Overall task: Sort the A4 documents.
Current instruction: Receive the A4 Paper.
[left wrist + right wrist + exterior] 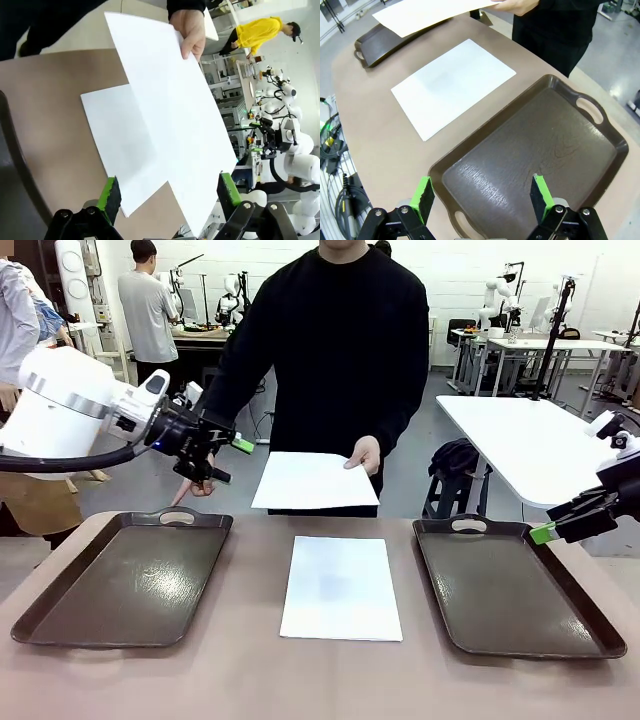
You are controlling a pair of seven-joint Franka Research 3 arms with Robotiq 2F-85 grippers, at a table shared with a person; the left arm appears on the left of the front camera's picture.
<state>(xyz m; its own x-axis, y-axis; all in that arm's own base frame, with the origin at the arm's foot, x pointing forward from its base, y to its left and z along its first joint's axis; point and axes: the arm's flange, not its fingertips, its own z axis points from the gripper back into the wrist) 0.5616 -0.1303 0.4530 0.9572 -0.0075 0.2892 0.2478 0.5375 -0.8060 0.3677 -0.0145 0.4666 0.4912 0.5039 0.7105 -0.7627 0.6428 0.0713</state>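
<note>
Two A4 documents, near sheet (pixel 341 587) on table (pixel 300 680) between left tray (pixel 125 580) and right tray (pixel 515 590), far sheet (pixel 313 481) in person's hand (pixel 366 454), both robot jaws apart.

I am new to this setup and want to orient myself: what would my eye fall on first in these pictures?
First, the white sheet that the person's hand holds in the air at the far side, with the open left pincer hanging close beside it. Next, a second sheet lying flat on the table, between the left tray and the right tray, both dark brown.
</note>
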